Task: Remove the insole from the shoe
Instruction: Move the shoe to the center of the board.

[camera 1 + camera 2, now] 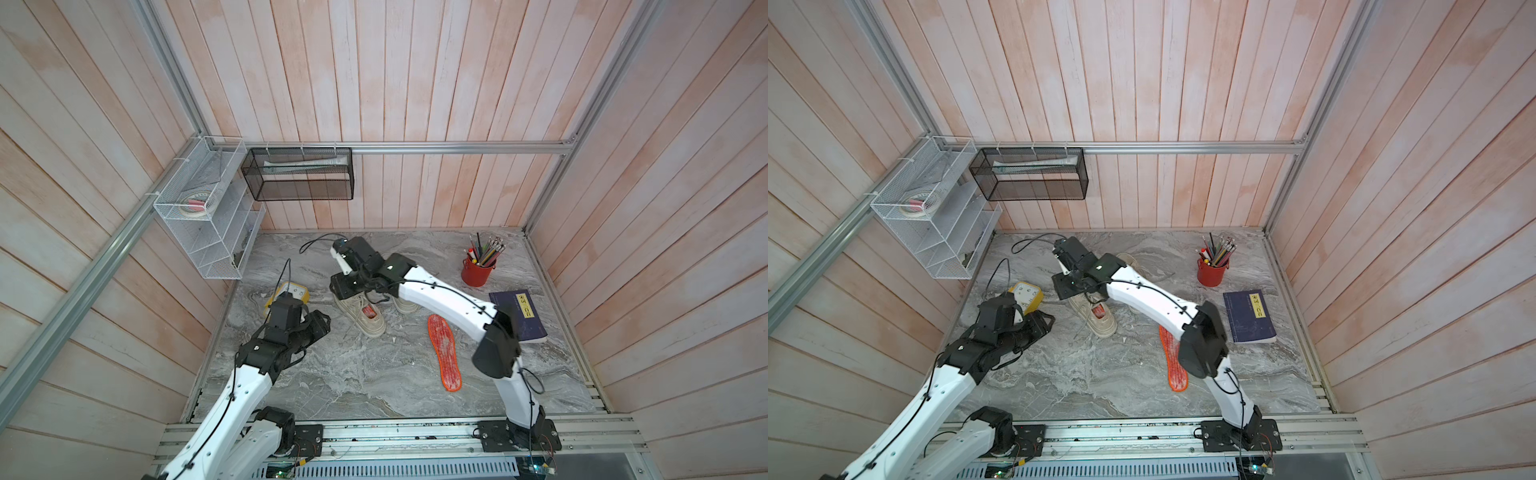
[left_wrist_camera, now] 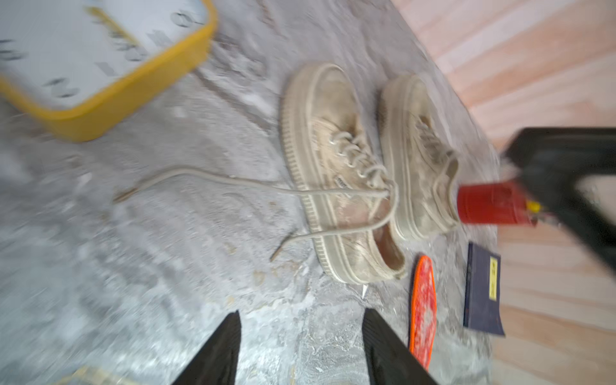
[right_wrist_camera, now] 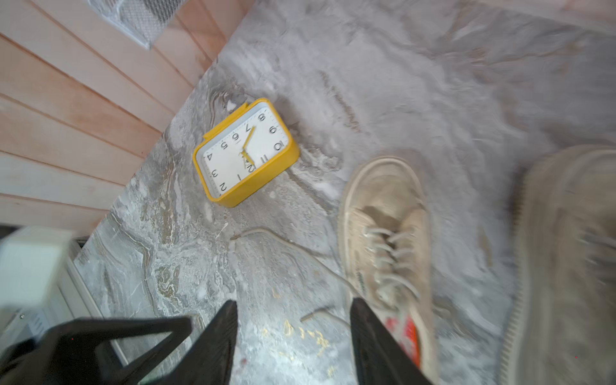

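A beige lace-up shoe [image 1: 370, 322] [image 2: 333, 173] [image 3: 383, 233] stands mid-table, and a red insole [image 1: 369, 311] [image 3: 408, 333] shows in its opening. A second beige shoe [image 1: 405, 306] [image 2: 420, 156] sits beside it, mostly hidden under my right forearm. Another orange-red insole [image 1: 444, 353] [image 1: 1173, 359] [image 2: 423, 310] lies flat on the table, right of the shoes. My right gripper [image 1: 351, 291] [image 3: 292, 300] hangs open high above the first shoe's toe, holding nothing. The left gripper [image 1: 322, 326] [image 2: 301, 311] is open and empty, left of that shoe and pointing at it.
A yellow clock [image 1: 296, 291] [image 3: 245, 153] lies behind the left gripper. A red pencil cup [image 1: 478, 270] and a blue book [image 1: 519, 316] sit at the right. A white wire rack [image 1: 208, 208] and a black mesh basket [image 1: 299, 174] hang on the walls. Loose laces [image 2: 216, 178] trail left.
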Available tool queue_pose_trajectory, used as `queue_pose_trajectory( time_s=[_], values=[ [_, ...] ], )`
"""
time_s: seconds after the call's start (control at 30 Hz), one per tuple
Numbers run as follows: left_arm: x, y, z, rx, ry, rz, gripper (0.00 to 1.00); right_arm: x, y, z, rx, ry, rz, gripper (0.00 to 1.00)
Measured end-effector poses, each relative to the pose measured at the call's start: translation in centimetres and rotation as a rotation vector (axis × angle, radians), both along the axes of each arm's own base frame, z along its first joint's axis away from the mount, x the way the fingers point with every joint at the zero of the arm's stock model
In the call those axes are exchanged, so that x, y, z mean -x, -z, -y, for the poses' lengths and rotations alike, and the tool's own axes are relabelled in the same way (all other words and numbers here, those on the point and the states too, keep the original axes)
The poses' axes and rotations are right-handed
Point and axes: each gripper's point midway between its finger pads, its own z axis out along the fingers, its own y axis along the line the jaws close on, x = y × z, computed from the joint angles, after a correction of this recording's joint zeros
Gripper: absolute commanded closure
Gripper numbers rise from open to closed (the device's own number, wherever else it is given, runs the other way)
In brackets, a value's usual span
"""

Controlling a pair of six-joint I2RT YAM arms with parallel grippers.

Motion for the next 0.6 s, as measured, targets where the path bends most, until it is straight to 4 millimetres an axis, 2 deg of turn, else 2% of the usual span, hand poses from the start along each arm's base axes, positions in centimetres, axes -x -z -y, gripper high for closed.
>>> queue_pose_trajectory(
  time_s=[0.1,0.17,0.23,0.33,0.43,0.6],
  values=[
    [-0.5,2.7,3.5,-0.033,0.195,-0.047,0.39,0.5,-2.6,7.0,-0.07,0.119,0.022,0.47],
    [-0.5,4.5,4.9,-0.059,0.29,-0.072,0.39,1.0,-2.9,11.0,-0.112,0.2,0.028,0.48],
    [-0.8,5.6,5.2,-0.092,0.337,-0.074,0.4,1.7,-2.2,13.8,-0.136,0.263,0.02,0.48],
    [-1.7,6.9,5.1,-0.153,0.381,-0.072,0.42,2.6,-0.3,16.5,-0.14,0.334,-0.012,0.49],
    [-2.8,8.1,5.0,-0.222,0.419,-0.075,0.47,2.9,1.1,18.4,-0.136,0.394,-0.039,0.5],
    [-4.0,10.0,4.9,-0.306,0.483,-0.093,0.48,2.7,0.6,20.1,-0.164,0.454,-0.033,0.5]
  ],
)
